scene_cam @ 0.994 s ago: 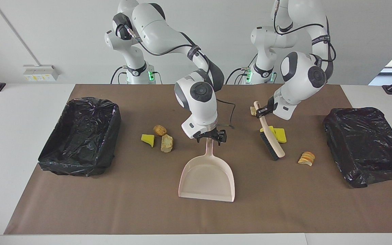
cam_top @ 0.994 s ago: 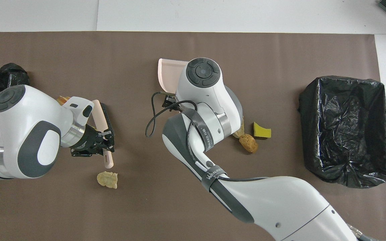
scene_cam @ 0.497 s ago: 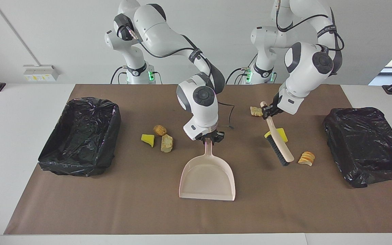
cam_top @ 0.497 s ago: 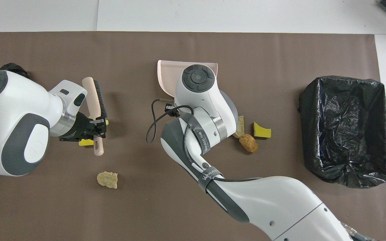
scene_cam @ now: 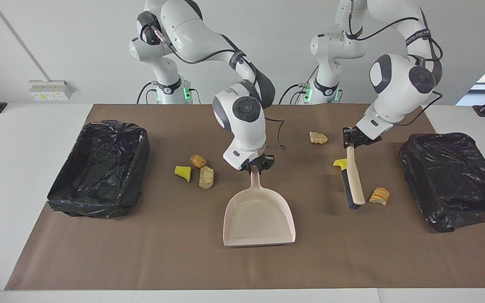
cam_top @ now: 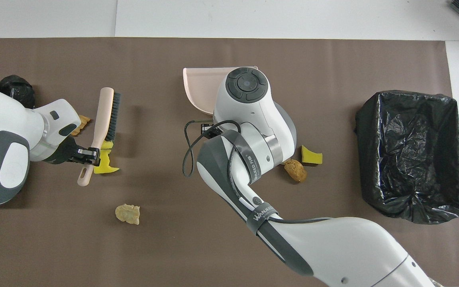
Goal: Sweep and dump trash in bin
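My right gripper is shut on the handle of the pale pink dustpan, which lies flat mid-table; in the overhead view my wrist covers most of the dustpan. My left gripper is shut on the handle of the beige brush, whose head hangs down just above the mat. Trash lies loose: a yellow chunk, a brown lump and a tan lump beside the dustpan handle, a yellow piece and a sliced piece by the brush, and a tan piece nearer the robots.
A black-lined bin stands at the right arm's end of the table and another black-lined bin at the left arm's end. A brown mat covers the table.
My right gripper closed on the dustpan handle, and the pan shifted slightly. My left arm rose and swung the brush toward its own end of the table, uncovering the yellow piece.
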Available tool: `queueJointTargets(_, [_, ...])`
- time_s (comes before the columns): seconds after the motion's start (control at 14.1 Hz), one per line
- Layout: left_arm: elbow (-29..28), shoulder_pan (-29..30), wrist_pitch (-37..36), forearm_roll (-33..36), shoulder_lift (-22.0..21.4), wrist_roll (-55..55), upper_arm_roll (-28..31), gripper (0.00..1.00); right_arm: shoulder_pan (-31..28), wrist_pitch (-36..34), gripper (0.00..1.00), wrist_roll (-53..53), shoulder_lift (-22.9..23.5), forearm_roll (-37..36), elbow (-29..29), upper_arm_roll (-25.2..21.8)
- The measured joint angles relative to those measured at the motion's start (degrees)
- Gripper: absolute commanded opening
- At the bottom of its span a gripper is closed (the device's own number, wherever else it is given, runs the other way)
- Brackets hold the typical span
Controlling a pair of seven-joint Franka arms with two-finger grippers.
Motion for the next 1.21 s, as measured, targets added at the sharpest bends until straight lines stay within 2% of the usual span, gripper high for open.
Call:
queueJointTargets(0.14, [-0.16,0.00,0.02,2.90,-0.01,4.86,-0.11,0.00,-0.50,-1.83,0.00,-7.74,-3.85,0.00,-2.91,-0.02])
queueJointTargets(0.35, [-0.22,1.14,1.35,4.62,0.25,7.09,0.00,0.00,-1.61,-2.14,0.00,-22.03,-11.30,-0.52,-12.45,-0.18])
queueJointTargets(0.64, [-0.32,8.29,8.10,4.79,3.50,15.16,0.21,0.00,-1.29,-2.50,0.00,-39.43,-18.96,-7.64,-24.32,0.02])
queueJointTargets(0.78, [0.17,10.15,10.79,4.79,5.24,16.60,0.25,0.00,-1.12,-2.45,0.00,-48.56,-21.58,-10.48,-29.47,0.05])
queueJointTargets(0.92, [2.99,10.60,12.09,4.79,7.31,16.67,0.24,0.00,-1.11,-2.35,0.00,-56.96,-23.41,-11.33,-32.71,0.04])
queueJointTargets(1.06, [7.74,10.75,12.18,5.08,9.69,16.67,0.24,0.00,-1.07,-2.24,0.00,-60.56,-24.48,-12.57,-34.34,0.08])
queueJointTargets(1.21, [10.29,11.42,12.26,8.23,11.36,16.54,0.30,0.00,-0.64,-1.88,0.00,-61.66,-24.83,-12.98,-35.37,0.13])
